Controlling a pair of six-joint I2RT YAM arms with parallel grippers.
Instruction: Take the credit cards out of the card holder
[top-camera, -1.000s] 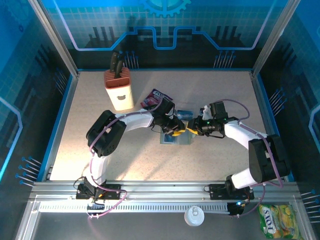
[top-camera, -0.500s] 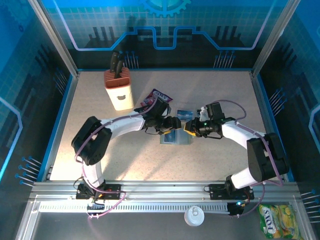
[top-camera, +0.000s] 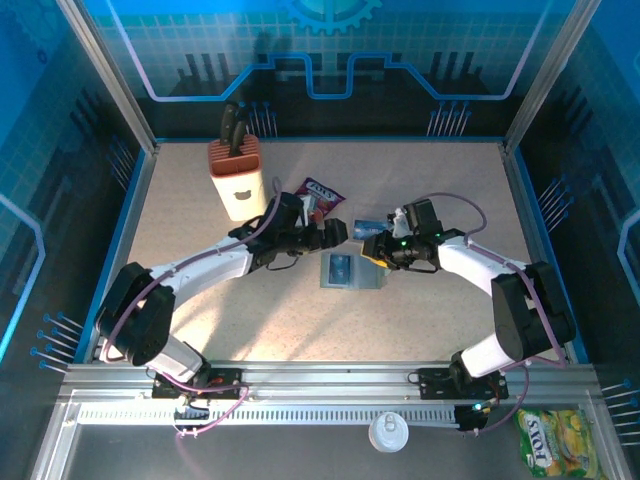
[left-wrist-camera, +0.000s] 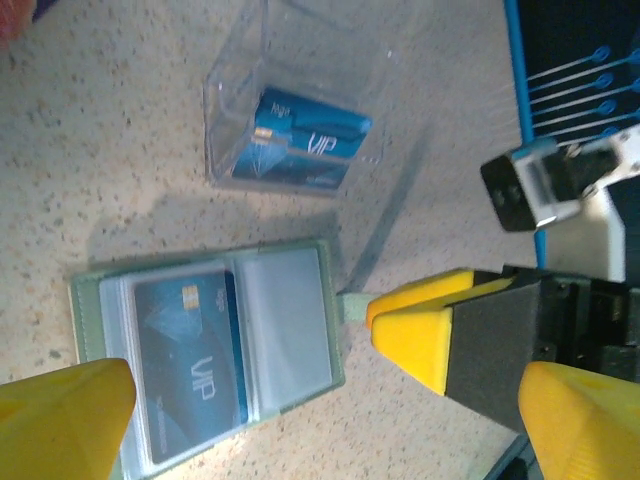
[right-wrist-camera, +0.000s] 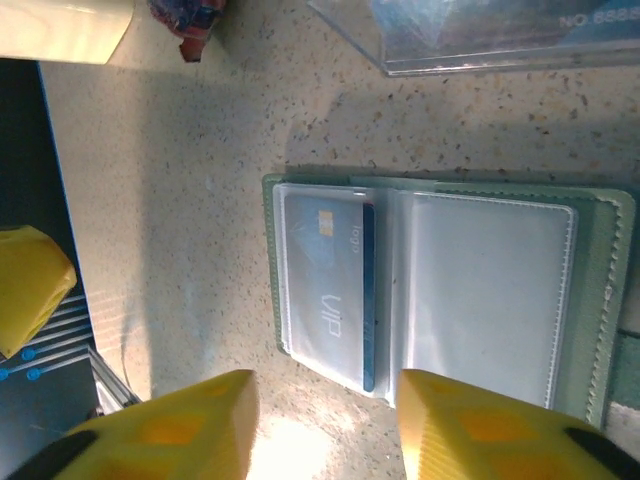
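The card holder (top-camera: 365, 277) lies open and flat on the table. A blue credit card (right-wrist-camera: 325, 285) sits in its left clear sleeve; the right sleeve (right-wrist-camera: 490, 290) looks empty. My left gripper (top-camera: 335, 236) hovers just behind and left of the holder, open wide, its yellow fingertips (left-wrist-camera: 60, 425) at the bottom corners of the left wrist view with the card holder (left-wrist-camera: 300, 300) between them. My right gripper (top-camera: 373, 250) is over the holder's right edge, open with nothing between its fingers (right-wrist-camera: 500, 430). Another blue card lies in a clear box (left-wrist-camera: 295, 135).
A pink-purple snack packet (top-camera: 318, 195) lies behind the left gripper. A knife block (top-camera: 237, 180) stands at the back left. The clear box (top-camera: 368, 228) sits right behind the holder. A snack bag (top-camera: 558, 440) and a white lid (top-camera: 388, 432) lie off the table, near side.
My left gripper has opened wide and drawn back left off the holder, its elbow swinging out to the front left. My right gripper has opened partway and shifted slightly back and left.
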